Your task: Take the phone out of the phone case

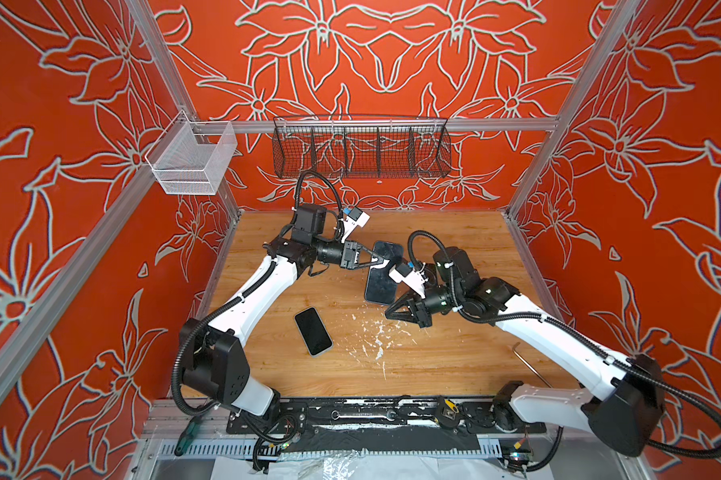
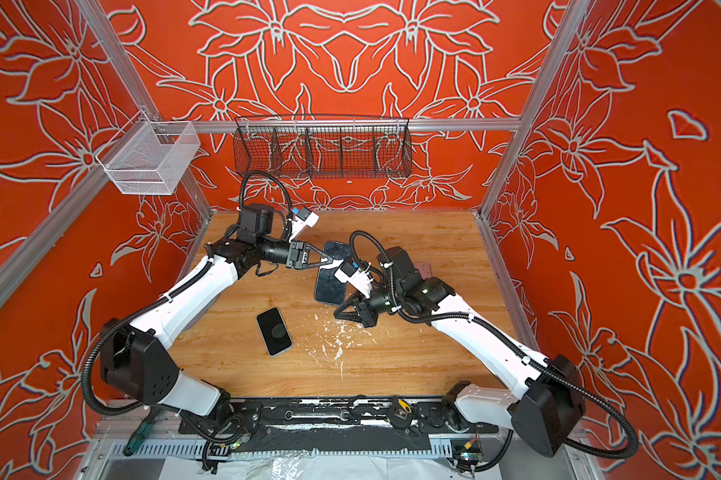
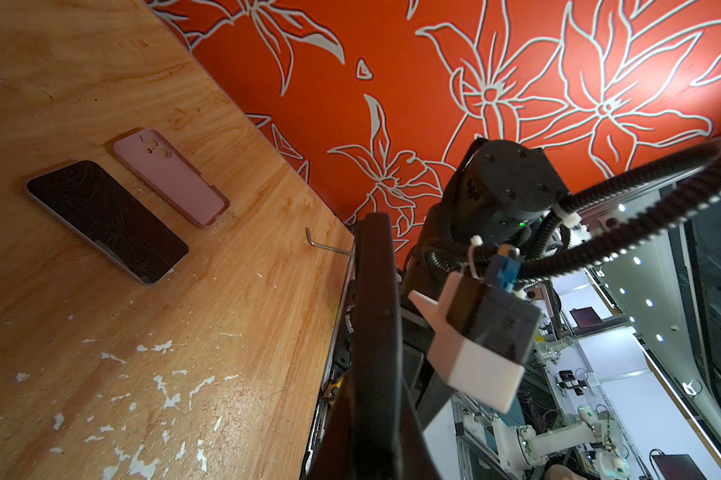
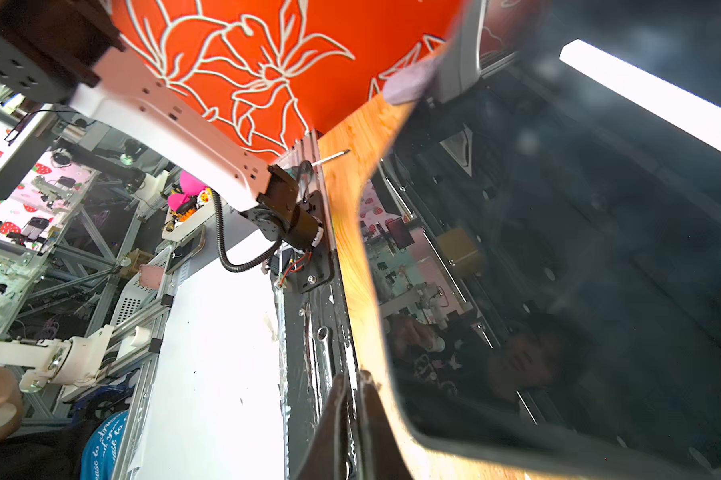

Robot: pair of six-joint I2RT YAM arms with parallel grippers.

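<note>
Both pincers are nearly closed, and the left one holds a phone. In a top view the phone (image 1: 377, 286) is held up in the air with its long axis 12-to-6. The left gripper (image 1: 383, 262) holds its 12 o'clock half and the right gripper (image 1: 388, 313) is at its 5 o'clock. The empty pink case (image 3: 171, 178) lies on the table, off the phone's 3 o'clock.

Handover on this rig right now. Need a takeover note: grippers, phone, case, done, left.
Left gripper: nearly shut, holding up the large phone.
Right gripper: shut at that phone's near end; contact unclear.
Pink case: empty, lying on the table, not touching the large phone.
Done: phone looks out of its case.
Left: probably set the large phone down. Smaller phone sits toward the front; cased or not, cannot tell.
</note>
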